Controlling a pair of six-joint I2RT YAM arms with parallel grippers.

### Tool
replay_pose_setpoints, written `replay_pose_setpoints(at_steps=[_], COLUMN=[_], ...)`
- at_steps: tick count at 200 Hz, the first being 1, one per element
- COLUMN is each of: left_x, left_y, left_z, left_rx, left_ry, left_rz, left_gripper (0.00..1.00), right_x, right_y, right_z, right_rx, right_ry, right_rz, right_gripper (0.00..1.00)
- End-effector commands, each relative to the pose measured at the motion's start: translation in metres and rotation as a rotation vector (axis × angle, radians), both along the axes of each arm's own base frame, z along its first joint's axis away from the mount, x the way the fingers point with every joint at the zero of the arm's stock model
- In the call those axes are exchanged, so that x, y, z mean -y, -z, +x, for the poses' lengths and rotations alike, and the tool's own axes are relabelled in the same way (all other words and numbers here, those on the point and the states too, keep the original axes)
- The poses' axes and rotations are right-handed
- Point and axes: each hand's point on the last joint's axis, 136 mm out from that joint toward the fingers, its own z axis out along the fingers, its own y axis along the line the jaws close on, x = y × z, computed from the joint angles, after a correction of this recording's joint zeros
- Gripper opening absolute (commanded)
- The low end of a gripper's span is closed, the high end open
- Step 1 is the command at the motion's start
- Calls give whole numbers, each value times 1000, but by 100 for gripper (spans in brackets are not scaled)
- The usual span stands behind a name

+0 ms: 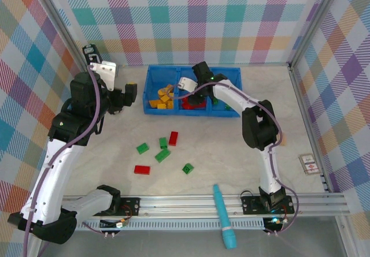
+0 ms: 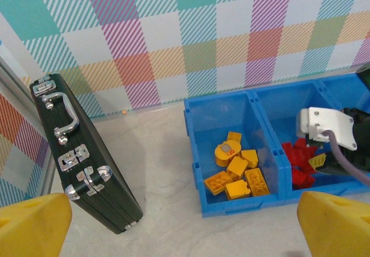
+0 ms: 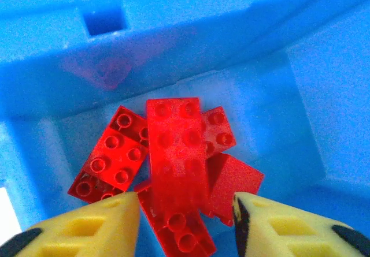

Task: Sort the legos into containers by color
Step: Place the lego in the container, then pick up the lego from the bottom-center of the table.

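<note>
The containers are three compartments of a long blue tray (image 1: 152, 70) at the back. Orange-yellow legos (image 2: 238, 171) fill its left compartment, red legos (image 3: 110, 156) its middle one, green legos (image 1: 223, 103) its right one. My right gripper (image 1: 195, 98) hangs low in the middle compartment. In the right wrist view its gripper (image 3: 186, 222) is open, and a long red lego (image 3: 176, 153) lies blurred between the spread fingertips, touching neither. My left gripper (image 1: 132, 90) hovers left of the tray, open and empty (image 2: 185, 225). Several green legos (image 1: 162, 155) and two red legos (image 1: 142, 169) lie on the table.
A black latched case (image 2: 87, 153) leans left of the tray by the back wall. A teal pen-like tool (image 1: 224, 215) lies across the front rail. A small card (image 1: 308, 163) sits near the right edge. Checked walls close in the back and sides.
</note>
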Motion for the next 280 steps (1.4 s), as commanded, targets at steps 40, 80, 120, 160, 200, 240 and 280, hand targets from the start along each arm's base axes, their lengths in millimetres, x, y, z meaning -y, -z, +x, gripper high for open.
replay_pose_setpoints(at_steps=[40, 80, 120, 160, 200, 240, 280], left_x=[-5, -6, -4, -4, -4, -3, -1], left_y=[-8, -14, -16, -21, -26, -30, -29], left_z=[-1, -5, -8, -12, -18, -23, -22], left_rx=[41, 59, 66, 82, 98, 110, 106], left_ry=[-14, -12, 4, 10, 18, 31, 38], left_rz=[9, -2, -17, -26, -40, -56, -62], left_gripper=[100, 100, 100, 100, 100, 100, 100], right_x=[0, 8, 13, 20, 21, -3, -17], right_y=[-29, -85, -84, -50, 1, 29, 54], right_z=[-4, -54, -148, -226, -288, -324, -345], right_rx=[55, 38, -51, -369, -538, -645, -730], right_ry=[-9, 25, 148, 512, 647, 637, 619], right_rz=[-17, 45, 72, 143, 101, 83, 28], right_gripper=[52, 61, 65, 73, 74, 77, 81])
